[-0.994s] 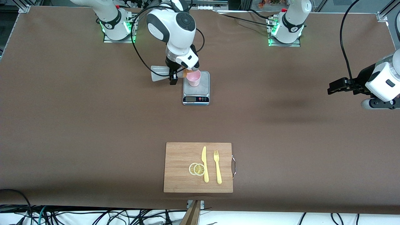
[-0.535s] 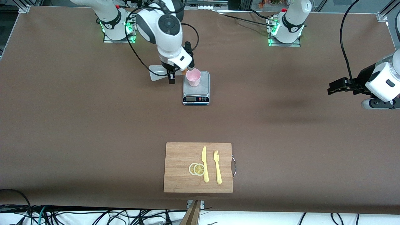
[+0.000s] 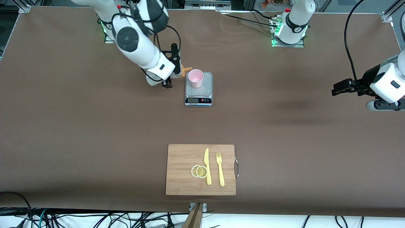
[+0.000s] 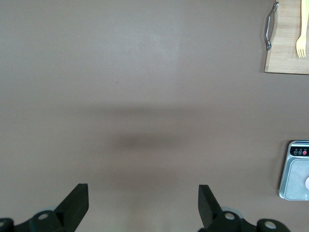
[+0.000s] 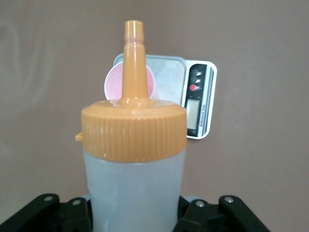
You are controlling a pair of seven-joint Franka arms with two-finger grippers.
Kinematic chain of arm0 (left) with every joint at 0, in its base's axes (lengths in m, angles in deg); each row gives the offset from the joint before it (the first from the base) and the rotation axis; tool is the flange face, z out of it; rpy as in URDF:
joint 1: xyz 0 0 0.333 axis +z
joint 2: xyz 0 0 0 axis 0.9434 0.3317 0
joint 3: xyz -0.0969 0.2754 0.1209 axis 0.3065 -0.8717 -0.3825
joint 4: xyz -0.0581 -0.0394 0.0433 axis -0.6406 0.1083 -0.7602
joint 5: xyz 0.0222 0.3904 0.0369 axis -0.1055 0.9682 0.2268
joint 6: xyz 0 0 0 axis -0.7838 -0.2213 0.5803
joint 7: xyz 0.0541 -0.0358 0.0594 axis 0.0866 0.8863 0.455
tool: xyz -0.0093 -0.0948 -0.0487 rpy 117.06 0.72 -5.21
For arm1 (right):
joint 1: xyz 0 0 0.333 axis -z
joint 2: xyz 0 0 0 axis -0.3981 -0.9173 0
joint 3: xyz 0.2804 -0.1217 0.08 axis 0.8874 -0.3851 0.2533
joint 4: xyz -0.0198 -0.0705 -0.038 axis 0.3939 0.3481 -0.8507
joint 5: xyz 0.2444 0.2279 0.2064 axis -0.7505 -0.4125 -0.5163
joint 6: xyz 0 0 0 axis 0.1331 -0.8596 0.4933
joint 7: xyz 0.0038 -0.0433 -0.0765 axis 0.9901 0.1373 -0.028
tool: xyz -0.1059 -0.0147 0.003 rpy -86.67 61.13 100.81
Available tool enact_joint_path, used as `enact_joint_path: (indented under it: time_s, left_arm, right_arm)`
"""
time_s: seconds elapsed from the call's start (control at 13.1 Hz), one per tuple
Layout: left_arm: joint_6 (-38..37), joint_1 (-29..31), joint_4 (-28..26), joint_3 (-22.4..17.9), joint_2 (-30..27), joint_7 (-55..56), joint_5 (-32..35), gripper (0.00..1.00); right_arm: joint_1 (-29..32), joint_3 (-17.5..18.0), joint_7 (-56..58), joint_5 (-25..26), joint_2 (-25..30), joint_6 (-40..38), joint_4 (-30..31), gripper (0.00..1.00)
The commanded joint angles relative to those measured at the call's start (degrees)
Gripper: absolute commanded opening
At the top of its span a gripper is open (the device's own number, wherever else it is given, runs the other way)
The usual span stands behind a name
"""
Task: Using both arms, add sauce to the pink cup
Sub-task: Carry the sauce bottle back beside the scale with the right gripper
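Note:
The pink cup point(image 3: 196, 78) stands upright on the scale point(image 3: 198, 92). My right gripper point(image 3: 171, 73) is shut on the sauce bottle point(image 3: 187, 69) and holds it tilted just beside the cup, toward the right arm's end of the table. The orange nozzle points at the cup's rim but stays off it. The arm hides most of the bottle's body. In the right wrist view the bottle point(image 5: 133, 169) fills the middle, and the cup point(image 5: 115, 86) and scale point(image 5: 199, 99) lie past its nozzle. My left gripper point(image 3: 340, 88) waits open and empty over bare table at the left arm's end; its fingers point(image 4: 77, 203) are wide apart.
A wooden cutting board point(image 3: 182, 158) lies nearer the front camera, with a yellow knife point(image 3: 207, 166), a yellow fork point(image 3: 220, 169) and two lemon slices point(image 3: 199, 171) on it. The left wrist view shows the board's handle end point(image 4: 287, 48) and the scale's corner point(image 4: 295, 174).
My right arm has drawn back from the cup toward the right arm's end of the table. The bottle's nozzle has come off the cup's mouth. The left arm has not moved.

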Motion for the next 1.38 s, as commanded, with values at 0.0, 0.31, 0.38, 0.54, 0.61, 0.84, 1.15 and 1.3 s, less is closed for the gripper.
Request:
enact_joint_path:
  time_s: [0.0, 0.31, 0.38, 0.54, 0.61, 0.84, 1.15, 1.3]
  left_arm:
    - [-0.91, 0.51, 0.78, 0.46, 0.17, 0.31, 0.93, 1.00]
    - [-0.91, 0.42, 0.70, 0.46, 0.17, 0.31, 0.93, 1.00]
    - [-0.99, 0.42, 0.70, 0.46, 0.17, 0.31, 0.93, 1.00]
    - [-0.91, 0.42, 0.78, 0.46, 0.17, 0.31, 0.93, 1.00]
    - [-0.91, 0.42, 0.70, 0.46, 0.17, 0.31, 0.93, 1.00]
    - [-0.91, 0.42, 0.70, 0.46, 0.17, 0.31, 0.93, 1.00]
    - [-0.91, 0.42, 0.78, 0.38, 0.17, 0.31, 0.93, 1.00]
    - [-0.91, 0.42, 0.70, 0.46, 0.17, 0.31, 0.93, 1.00]
  right_arm:
    - [-0.07, -6.23, 8.36, -8.89, 2.18, -5.01, -0.09, 0.00]
    - [3.60, -13.63, 19.71, -21.64, 0.96, -15.55, -0.45, 0.00]
    - [7.11, -13.72, 21.56, -24.02, 0.26, -19.41, -0.45, 0.00]
    - [13.61, -13.72, 27.17, -27.01, -1.50, -25.74, -0.45, 0.00]
    - [16.60, -13.72, 30.60, -28.94, -3.07, -29.43, -0.45, 0.00]
    - [24.87, -13.72, 46.30, -35.19, -11.23, -38.93, -0.45, 0.00]
    - [31.56, -13.29, 63.64, -39.95, -23.36, -47.91, -2.89, 0.00]
    - [34.64, -13.20, 68.22, -41.79, -29.16, -51.95, -6.06, 0.00]
